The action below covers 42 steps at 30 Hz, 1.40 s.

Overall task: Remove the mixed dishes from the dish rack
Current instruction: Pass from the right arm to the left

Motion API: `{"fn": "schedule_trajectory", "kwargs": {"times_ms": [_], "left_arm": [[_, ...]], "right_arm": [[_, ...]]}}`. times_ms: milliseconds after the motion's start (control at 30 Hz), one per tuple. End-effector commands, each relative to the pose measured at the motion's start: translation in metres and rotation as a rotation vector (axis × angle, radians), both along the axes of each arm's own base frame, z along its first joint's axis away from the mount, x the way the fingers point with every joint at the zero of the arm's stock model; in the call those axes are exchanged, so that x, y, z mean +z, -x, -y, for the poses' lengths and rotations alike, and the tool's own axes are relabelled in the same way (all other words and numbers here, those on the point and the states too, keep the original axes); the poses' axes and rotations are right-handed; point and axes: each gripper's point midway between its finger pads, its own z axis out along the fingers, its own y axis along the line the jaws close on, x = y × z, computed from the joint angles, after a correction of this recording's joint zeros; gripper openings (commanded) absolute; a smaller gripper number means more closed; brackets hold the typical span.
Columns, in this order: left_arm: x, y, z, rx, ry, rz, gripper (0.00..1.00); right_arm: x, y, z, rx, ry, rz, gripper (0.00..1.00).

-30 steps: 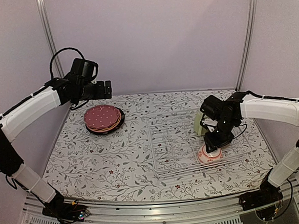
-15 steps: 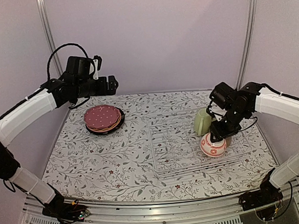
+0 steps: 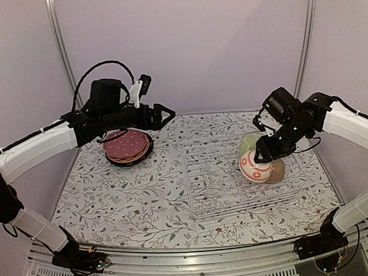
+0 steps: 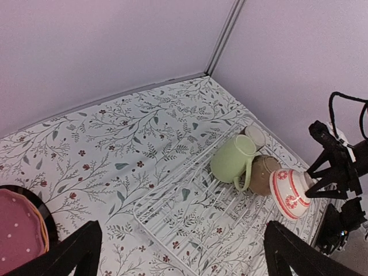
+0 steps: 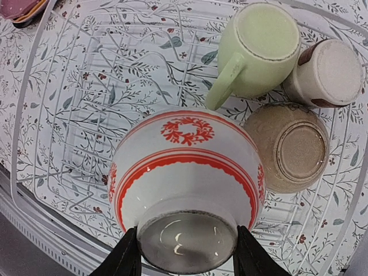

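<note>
The right gripper (image 5: 187, 248) is clamped on the foot of the white-and-red patterned bowl (image 5: 184, 167) and holds it tilted above the right side of the dish rack (image 5: 86, 86), probably to clear the prongs. The pale green cup (image 5: 261, 49), tan bowl (image 5: 290, 146) and small grey-white cup (image 5: 330, 72) sit at its far right. The left gripper (image 3: 163, 114), its jaws wide apart, hovers near the stacked plates (image 3: 127, 145).

Soft, even pinkish light, faint shadows; glare on the white-and-red patterned bowl (image 5: 184, 172); top view bows at edges
</note>
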Motion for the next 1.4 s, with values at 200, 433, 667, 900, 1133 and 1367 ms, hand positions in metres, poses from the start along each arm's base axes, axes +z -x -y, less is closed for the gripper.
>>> {"fn": "schedule_trajectory", "kwargs": {"times_ms": [200, 433, 667, 900, 1133, 1367], "left_arm": [[0.026, 0.060, 0.070, -0.420, 0.288, -0.039, 0.93], [0.030, 0.078, 0.091, -0.556, 0.403, -0.121, 0.88], [0.031, 0.083, 0.105, -0.647, 0.528, -0.230, 0.85], [0.025, 0.089, 0.123, -0.700, 0.566, -0.312, 0.80], [0.022, 0.090, 0.130, -0.726, 0.593, -0.354, 0.75], [0.035, 0.106, 0.142, -0.822, 0.641, -0.379, 0.64]], "right_arm": [[0.079, -0.027, -0.041, 0.034, -0.253, 0.181, 0.34], [0.112, -0.031, -0.060, 0.078, -0.365, 0.236, 0.34], [0.139, -0.033, -0.073, 0.116, -0.422, 0.289, 0.33], [0.157, -0.031, -0.084, 0.151, -0.475, 0.319, 0.33], [0.169, -0.028, -0.094, 0.182, -0.511, 0.344, 0.33], [0.173, -0.024, -0.103, 0.222, -0.534, 0.355, 0.33]]}}
